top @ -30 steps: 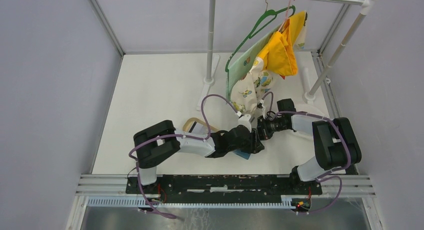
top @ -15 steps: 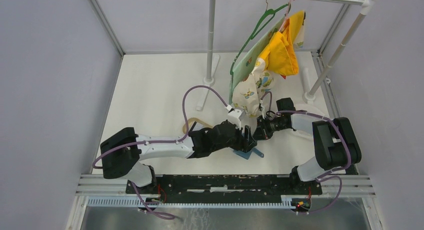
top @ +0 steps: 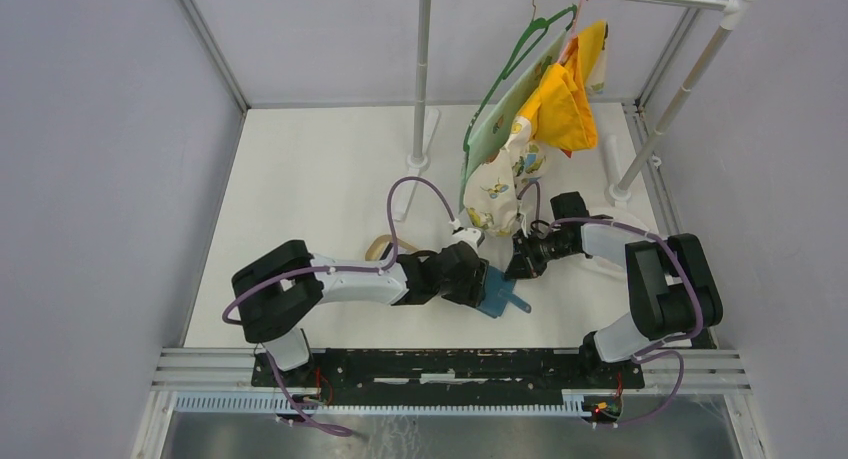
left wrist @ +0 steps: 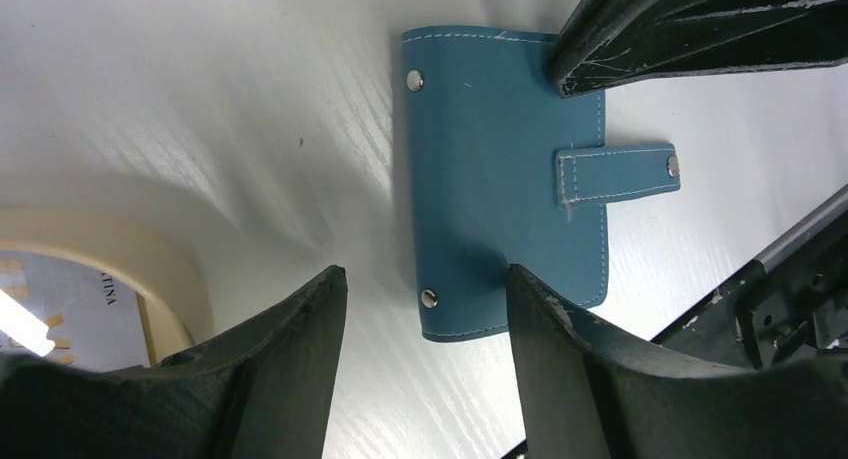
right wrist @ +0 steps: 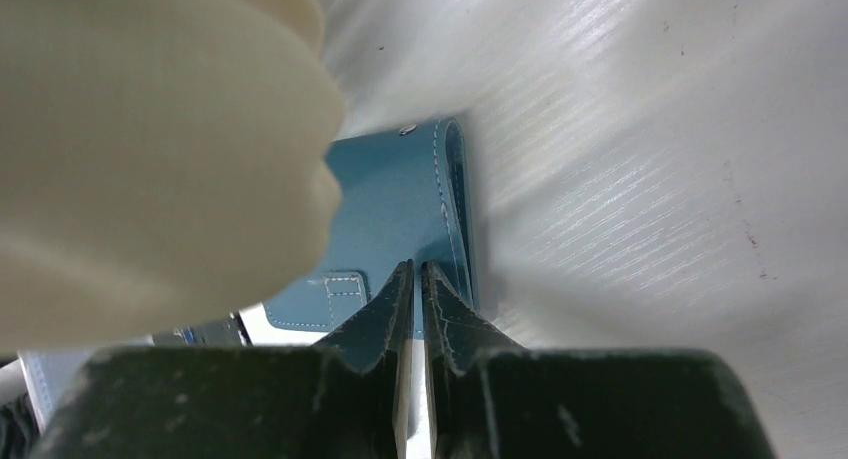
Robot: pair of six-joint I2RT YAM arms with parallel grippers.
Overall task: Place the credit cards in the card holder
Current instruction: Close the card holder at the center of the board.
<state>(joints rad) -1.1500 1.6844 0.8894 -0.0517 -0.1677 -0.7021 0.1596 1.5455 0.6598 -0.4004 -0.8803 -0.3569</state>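
Note:
The card holder (left wrist: 505, 179) is a teal-blue wallet lying closed and flat on the white table, its strap tab (left wrist: 615, 174) unsnapped and sticking out past one edge. It also shows in the top view (top: 502, 299) and in the right wrist view (right wrist: 395, 214). My left gripper (left wrist: 425, 314) is open and empty, one finger over the wallet's near edge and the other over bare table. My right gripper (right wrist: 415, 271) is shut, and its tips rest on the wallet's far corner. A pale printed card (left wrist: 85, 314) lies in the tan tray (left wrist: 120, 254) at the lower left. No other card shows.
The tan oval tray (top: 383, 247) sits left of the wallet, partly under my left arm. Clothes on hangers (top: 520, 149) hang from a rack (top: 421, 79) just behind both grippers. A blurred pale cloth (right wrist: 150, 129) fills the left of the right wrist view.
My left arm stretched out over the wallet, then drew back to the left, uncovering the wallet. The right gripper has stayed at the wallet's corner. The hanging clothes swung slightly.

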